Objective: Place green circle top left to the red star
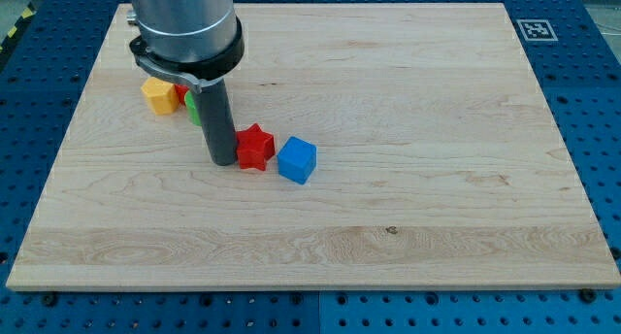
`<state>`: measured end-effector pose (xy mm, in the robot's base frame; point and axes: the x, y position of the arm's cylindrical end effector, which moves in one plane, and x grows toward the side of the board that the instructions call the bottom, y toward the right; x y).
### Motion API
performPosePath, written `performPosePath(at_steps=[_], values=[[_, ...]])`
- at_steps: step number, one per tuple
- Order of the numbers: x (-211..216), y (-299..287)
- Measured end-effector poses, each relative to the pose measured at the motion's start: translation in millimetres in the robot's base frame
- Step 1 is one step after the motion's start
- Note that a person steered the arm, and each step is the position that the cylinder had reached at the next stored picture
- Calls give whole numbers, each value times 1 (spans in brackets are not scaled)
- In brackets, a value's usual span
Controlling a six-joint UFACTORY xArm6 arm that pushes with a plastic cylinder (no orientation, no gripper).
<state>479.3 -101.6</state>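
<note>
The red star (256, 147) lies on the wooden board (408, 130), left of centre. My tip (222, 162) rests on the board just left of the red star, touching or nearly touching it. The green circle (194, 108) is mostly hidden behind the rod, up and to the left of the red star; only a green sliver shows. The rod hangs from the grey arm (184, 23) at the view's top left.
A blue cube (297, 160) sits just right of the red star. A yellow block (158, 95) lies at the upper left, with a small red block (181, 93) partly hidden beside it. A marker tag (535, 29) is at the board's top right corner.
</note>
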Motion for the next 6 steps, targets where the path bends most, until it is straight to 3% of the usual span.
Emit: performPosePath(at_steps=[1, 3, 4, 6], values=[[0, 21], [-36, -50], [-69, -59], [-74, -4]])
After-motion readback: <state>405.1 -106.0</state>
